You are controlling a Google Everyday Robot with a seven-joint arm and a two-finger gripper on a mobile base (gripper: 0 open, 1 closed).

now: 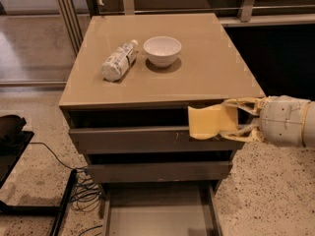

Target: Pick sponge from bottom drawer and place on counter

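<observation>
My gripper reaches in from the right and is shut on the pale yellow sponge. It holds the sponge in the air in front of the top drawer, just below the counter's front edge. The glossy taupe counter is the cabinet's top slab. The bottom drawer is pulled open below, and the part of its grey floor that shows is bare.
A white bowl and a plastic bottle lying on its side sit on the counter's rear left. Black cables and a dark object lie on the speckled floor at the left.
</observation>
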